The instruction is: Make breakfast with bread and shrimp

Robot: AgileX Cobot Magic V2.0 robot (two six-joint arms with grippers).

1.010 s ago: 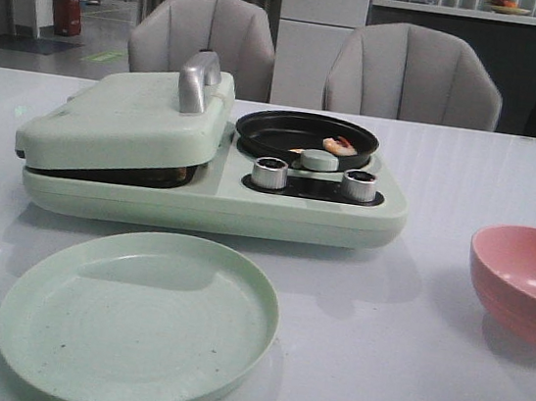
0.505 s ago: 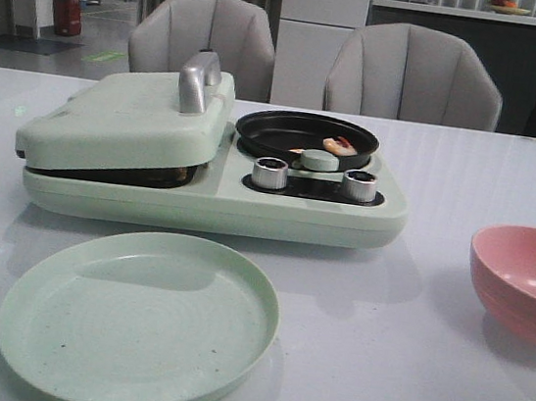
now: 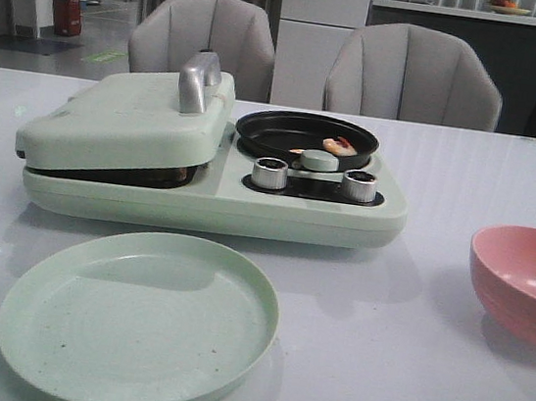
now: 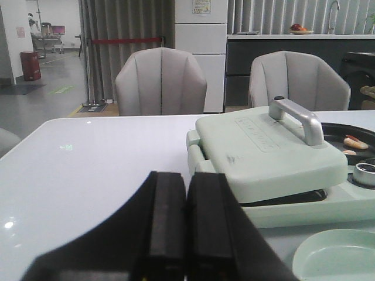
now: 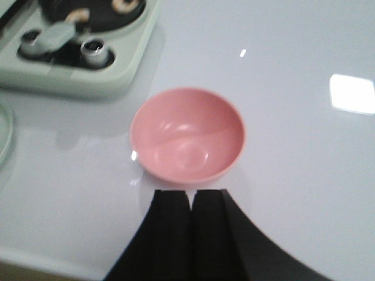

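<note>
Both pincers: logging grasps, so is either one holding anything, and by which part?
Nothing is held. The left pincer and right pincer are both shut on nothing.

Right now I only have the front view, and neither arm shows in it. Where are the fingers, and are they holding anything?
Observer: The left fingers are pressed together with nothing between them, pointing toward the closed lid of the pale green breakfast maker.
Operator: And the right side?
Observer: The right fingers are shut and empty too, at the near edge of the round pink bowl.
Operator: I see that bowl only from the side. Is anything in it?
Observer: No. The right wrist view looks straight down into it, and it is bare inside.
</note>
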